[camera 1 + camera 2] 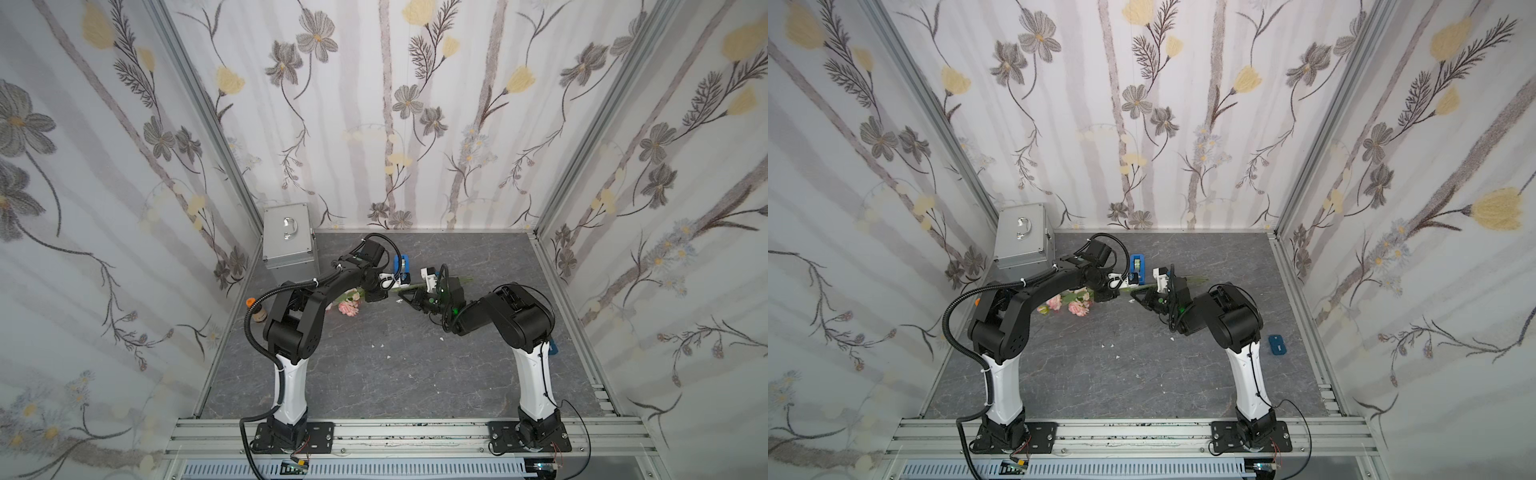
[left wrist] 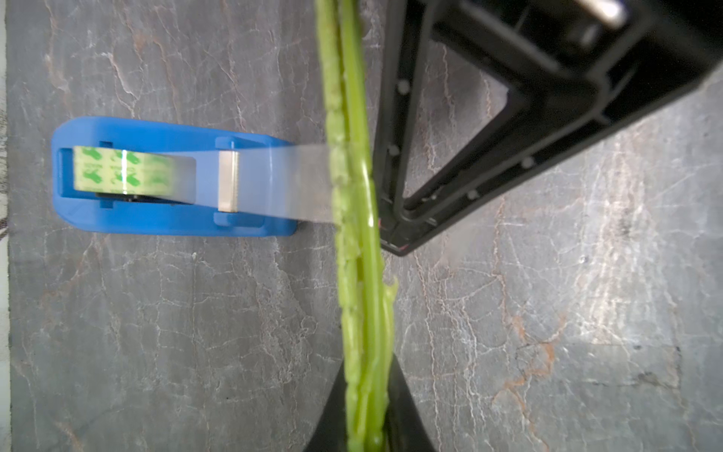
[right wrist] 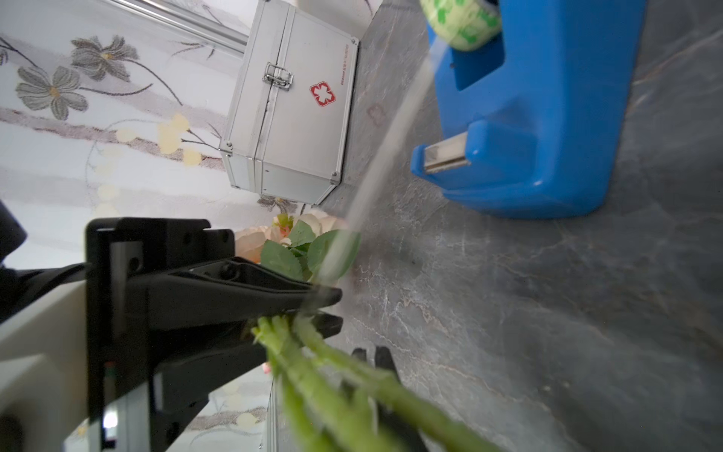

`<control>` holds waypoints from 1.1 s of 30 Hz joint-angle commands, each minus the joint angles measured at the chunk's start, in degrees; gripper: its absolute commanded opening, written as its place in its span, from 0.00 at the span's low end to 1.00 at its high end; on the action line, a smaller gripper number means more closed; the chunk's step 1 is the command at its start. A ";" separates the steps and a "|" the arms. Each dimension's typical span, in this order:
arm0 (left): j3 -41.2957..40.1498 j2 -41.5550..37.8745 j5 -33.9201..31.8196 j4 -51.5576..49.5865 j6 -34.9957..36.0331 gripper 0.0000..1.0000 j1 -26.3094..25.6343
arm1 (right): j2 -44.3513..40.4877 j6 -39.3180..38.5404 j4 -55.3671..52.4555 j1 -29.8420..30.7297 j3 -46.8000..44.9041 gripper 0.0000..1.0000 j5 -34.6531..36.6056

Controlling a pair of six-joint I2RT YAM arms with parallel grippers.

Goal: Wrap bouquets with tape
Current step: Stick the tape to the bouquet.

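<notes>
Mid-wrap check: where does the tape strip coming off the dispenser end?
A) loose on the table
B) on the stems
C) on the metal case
B: in the left wrist view the tape stretches from the dispenser, over its cutter, straight onto the stems.

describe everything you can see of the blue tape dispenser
The tape dispenser is glossy blue plastic, sitting flat on the grey marbled table. Its roll is pale green with darker green print, and a metal cutter sits at the nose. A clear strip runs taut from the roll to the bouquet stems, passing above the cutter.
</notes>
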 commanded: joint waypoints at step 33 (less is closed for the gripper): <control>0.15 -0.85 3.26 -0.69 0.00 0.00 -0.12 | -29.01 -28.11 7.23 2.57 -28.46 0.57 7.67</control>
